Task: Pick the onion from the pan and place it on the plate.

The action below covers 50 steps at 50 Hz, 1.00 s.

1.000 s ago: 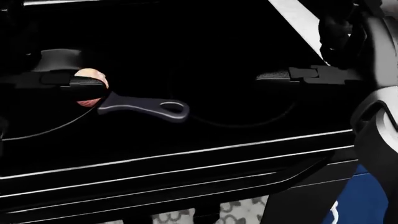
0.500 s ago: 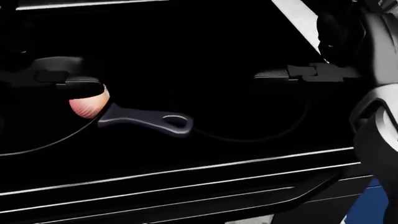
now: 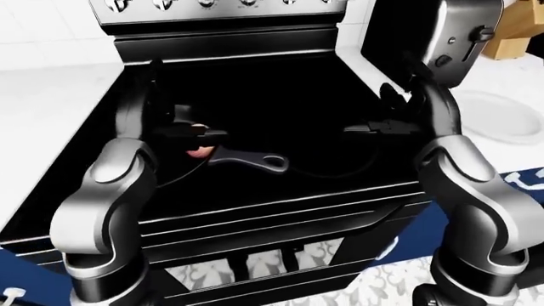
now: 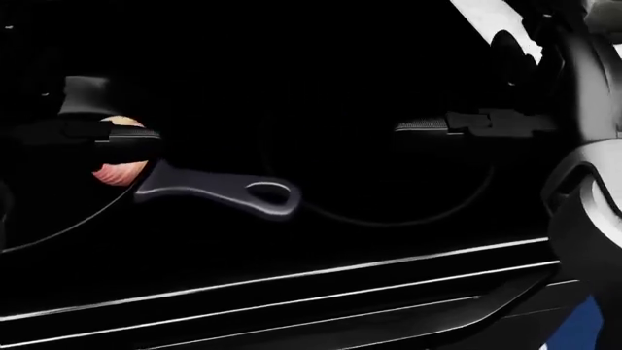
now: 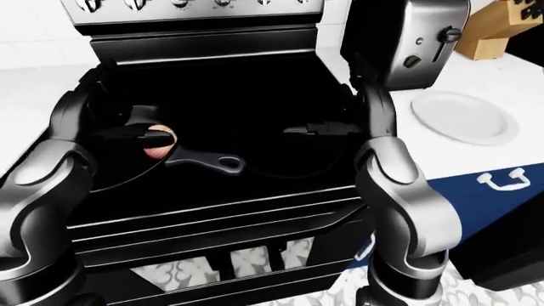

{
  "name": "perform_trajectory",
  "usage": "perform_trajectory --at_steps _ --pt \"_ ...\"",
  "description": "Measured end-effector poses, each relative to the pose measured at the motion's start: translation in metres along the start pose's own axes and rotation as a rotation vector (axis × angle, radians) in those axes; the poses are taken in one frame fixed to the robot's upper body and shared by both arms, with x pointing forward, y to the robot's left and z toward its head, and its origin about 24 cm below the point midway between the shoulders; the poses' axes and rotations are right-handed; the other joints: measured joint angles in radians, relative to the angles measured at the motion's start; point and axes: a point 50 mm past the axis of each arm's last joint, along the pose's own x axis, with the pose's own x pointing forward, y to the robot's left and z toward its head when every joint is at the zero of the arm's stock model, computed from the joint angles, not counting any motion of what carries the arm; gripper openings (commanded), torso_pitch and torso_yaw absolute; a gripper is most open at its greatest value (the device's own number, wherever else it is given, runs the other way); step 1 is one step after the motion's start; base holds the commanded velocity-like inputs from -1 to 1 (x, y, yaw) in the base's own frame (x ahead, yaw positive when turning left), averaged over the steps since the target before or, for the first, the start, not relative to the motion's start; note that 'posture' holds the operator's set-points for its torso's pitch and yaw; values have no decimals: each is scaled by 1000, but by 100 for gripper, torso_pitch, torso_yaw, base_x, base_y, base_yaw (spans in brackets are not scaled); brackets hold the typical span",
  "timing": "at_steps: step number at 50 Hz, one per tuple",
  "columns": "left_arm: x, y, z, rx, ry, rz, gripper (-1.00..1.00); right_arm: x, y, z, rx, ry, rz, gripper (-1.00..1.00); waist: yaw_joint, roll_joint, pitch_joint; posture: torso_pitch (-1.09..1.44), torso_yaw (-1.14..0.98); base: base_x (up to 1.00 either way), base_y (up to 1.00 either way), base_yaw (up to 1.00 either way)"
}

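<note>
The onion (image 5: 158,141) is seen at centre left of the right-eye view, lying in the pan under the left hand (image 5: 127,131). The right hand (image 5: 336,124) is held open, empty. The plate (image 5: 463,116) lies on the worktop (image 5: 510,83) at right.

Pinkish round onion (image 4: 119,173): upper part hidden behind black finger of left three-finger hand (image 4: 102,138). Black pan (image 5: 127,172): body merges with black stovetop, only thin rim line and grey handle readable. Wooden knife block (image 5: 495,29): cut by right-eye view's right edge.
</note>
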Motion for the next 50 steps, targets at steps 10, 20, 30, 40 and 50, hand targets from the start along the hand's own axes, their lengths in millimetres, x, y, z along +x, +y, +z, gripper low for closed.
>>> perform_trajectory --at_steps 10,20,30,40,50 --pt "-2 4 8 -2 -44 19 100 -2 4 6 2 -33 22 100 -5 -4 -22 0 0 0 0 0" --pt "3 6 10 4 -26 6 100 -1 5 3 3 -21 29 100 -3 -9 -18 0 0 0 0 0" --pt "8 13 20 18 -32 -5 100 1 5 9 1 -34 30 100 -3 -5 -15 0 0 0 0 0" --pt "15 26 28 32 -39 -35 100 1 4 7 1 -26 29 100 -2 -3 -13 0 0 0 0 0" --pt "21 24 32 58 -31 -118 100 -1 6 4 3 -21 34 100 -2 0 -13 0 0 0 0 0"
